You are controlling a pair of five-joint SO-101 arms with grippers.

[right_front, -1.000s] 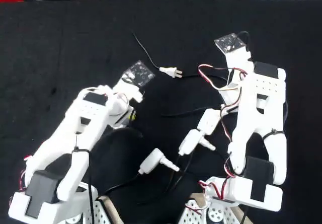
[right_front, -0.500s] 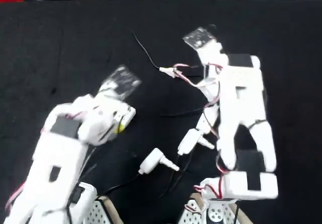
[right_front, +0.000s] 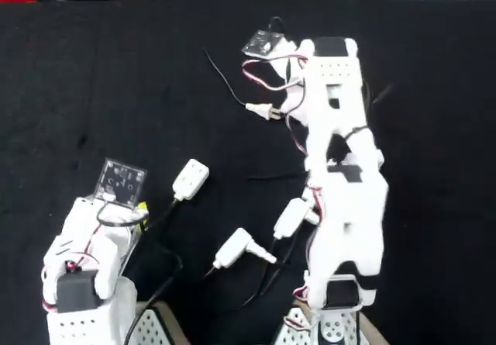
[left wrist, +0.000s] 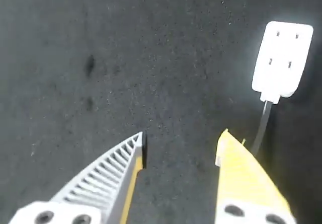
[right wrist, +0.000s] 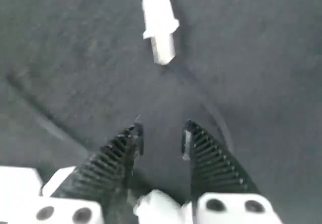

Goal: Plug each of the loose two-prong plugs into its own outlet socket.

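A small white two-prong plug (right_front: pixel 263 111) on a thin black wire lies at the table's far middle. My right gripper (right_front: pixel 266 44) hangs just to the right of it, at the end of the outstretched right arm. In the right wrist view that gripper (right wrist: pixel 162 128) is open and holds nothing, with a blurred white plug (right wrist: pixel 159 17) ahead of it. A white outlet socket (right_front: pixel 190 178) lies on its cable at left of centre. My left gripper (right_front: pixel 120 181) is drawn back to its left. It stands open (left wrist: pixel 182 136) and empty, the socket (left wrist: pixel 282 58) off beside its yellow finger (left wrist: pixel 241 173).
Two more white cable ends lie near the front: an angled one (right_front: pixel 239 248) and one (right_front: pixel 292 217) tucked against the right arm. Black cables loop across the black tabletop (right_front: pixel 93 81) between the two arm bases. Open table spreads to the far left and far right.
The left arm pulled back toward the front left, uncovering the white outlet socket. The right arm stretched out and swung left toward the far side, its gripper nearing the small plug from the right.
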